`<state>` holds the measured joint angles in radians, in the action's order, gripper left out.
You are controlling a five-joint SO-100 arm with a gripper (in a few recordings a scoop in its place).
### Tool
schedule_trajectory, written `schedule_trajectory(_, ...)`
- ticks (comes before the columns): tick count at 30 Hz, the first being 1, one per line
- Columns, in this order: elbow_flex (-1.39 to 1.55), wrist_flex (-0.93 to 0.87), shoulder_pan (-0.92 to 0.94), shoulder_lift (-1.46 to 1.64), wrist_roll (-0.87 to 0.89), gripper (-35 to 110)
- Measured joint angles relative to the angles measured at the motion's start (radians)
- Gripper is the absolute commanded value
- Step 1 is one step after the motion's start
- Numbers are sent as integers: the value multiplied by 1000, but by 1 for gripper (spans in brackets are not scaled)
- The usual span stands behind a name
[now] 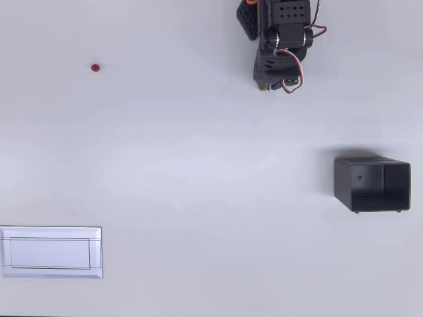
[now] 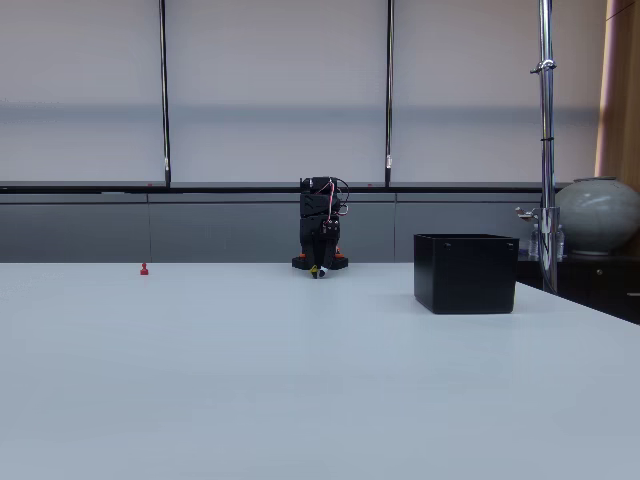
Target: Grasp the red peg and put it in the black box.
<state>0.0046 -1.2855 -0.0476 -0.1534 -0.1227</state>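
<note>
White tray: we see it flat at the counter's lower left in the overhead view.
Black box: right side, empty.
Red peg: upper left, alone.
Hand: folded near the arm's base; we cannot tell its spread.

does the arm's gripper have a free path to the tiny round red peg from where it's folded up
Probably yes: only bare white table lies between the gripper and the tiny round red peg. Whether the arm stretches that far is unclear.

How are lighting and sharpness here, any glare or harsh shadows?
Overhead view: even, soft light; the small rectangular black plastic box casts a faint shadow; the tiny round red peg is crisp. Fixed view: dimmer and greyer, no glare on the white table.
</note>
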Motion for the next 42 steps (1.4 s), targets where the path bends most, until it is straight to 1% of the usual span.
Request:
schedule_trajectory(20,0,0,11,0,0,0)
schedule_trajectory(24,0,0,63,0,0,0)
schedule_trajectory(26,0,-2,121,0,40,0)
schedule_trajectory(28,0,0,224,0,115,0)
schedule_trajectory(31,0,28,410,0,186,0)
schedule_trajectory(36,0,61,713,-5,256,0)
schedule_trajectory(39,0,124,887,-5,278,0)
schedule_trajectory(42,0,172,1058,18,339,1)
